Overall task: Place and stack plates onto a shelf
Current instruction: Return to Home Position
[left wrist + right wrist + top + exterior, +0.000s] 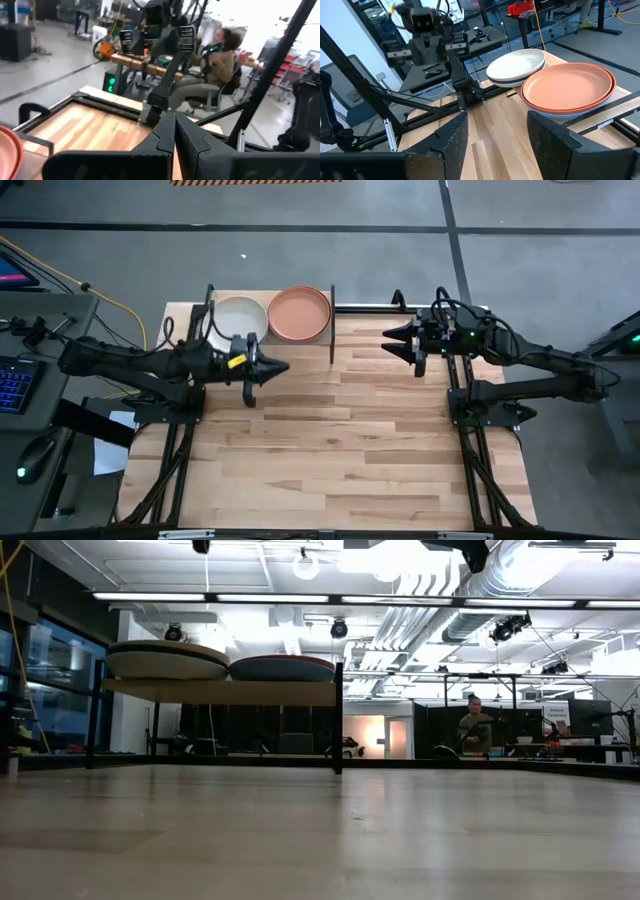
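Retract left hand (pixel 278 367), pinched together and empty, straight back from shelf (pixel 220 692). Avoid clipping white-topped plate stack (pixel 240 319) and salmon-topped plate stack (pixel 299 313), side by side there. Likewise right hand (pixel 388 342), spread apart, empty.

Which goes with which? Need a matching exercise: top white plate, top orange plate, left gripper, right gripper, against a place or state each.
Things:
1. white plate
2. orange plate
3. left gripper
4. right gripper

Places or states:
A. open
B. top of the stack at the shelf end on the right gripper's side
C. shut
D. top of the stack at the shelf end on the left gripper's side

Pairs: 1-D, 2-B, 3-C, 4-A.
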Controlling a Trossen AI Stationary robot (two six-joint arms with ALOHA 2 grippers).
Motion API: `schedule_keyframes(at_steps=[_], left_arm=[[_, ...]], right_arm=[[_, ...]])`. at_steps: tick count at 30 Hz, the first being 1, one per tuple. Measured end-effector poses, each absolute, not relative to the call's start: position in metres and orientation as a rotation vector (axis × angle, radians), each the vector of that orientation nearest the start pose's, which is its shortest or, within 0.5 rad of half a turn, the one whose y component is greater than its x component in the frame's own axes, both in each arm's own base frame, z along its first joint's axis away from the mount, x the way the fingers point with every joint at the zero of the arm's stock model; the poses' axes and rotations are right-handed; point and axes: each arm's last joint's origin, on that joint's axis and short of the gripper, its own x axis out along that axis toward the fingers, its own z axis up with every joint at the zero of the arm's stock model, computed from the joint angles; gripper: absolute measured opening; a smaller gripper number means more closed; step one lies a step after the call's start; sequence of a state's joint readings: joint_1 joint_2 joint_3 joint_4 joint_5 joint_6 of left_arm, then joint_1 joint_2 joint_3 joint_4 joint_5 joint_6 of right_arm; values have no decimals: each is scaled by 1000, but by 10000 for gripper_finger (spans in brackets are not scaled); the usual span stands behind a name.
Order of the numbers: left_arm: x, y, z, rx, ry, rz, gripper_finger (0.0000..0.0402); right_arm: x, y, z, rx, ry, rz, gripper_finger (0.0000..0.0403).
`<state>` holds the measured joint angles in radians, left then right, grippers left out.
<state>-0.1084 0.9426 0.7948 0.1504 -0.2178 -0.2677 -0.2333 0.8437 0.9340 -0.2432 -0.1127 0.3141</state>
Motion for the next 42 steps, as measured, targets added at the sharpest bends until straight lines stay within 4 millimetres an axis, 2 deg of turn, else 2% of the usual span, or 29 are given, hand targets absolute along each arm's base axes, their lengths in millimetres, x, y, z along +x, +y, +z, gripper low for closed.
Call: schedule_keyframes(at_steps=[6,12,18,25,30,35,42], left_arm=[[192,-13,307,-279,-144,76,0],[163,2,287,-272,-194,61,0],[140,5,265,-315,-223,104,0],[131,2,231,-387,-190,118,0],[122,0,215,-394,-297,97,0],[118,1,195,-391,-300,116,0],[116,1,197,-414,-317,91,0]], right_arm=[[175,-38,368,337,133,-142,183],[174,-38,368,340,137,-141,183],[174,-38,368,363,136,-142,183],[174,-38,366,441,143,-150,183],[174,-38,364,464,164,-156,183],[172,-38,358,538,222,-178,183],[169,-36,349,558,322,-178,176]])
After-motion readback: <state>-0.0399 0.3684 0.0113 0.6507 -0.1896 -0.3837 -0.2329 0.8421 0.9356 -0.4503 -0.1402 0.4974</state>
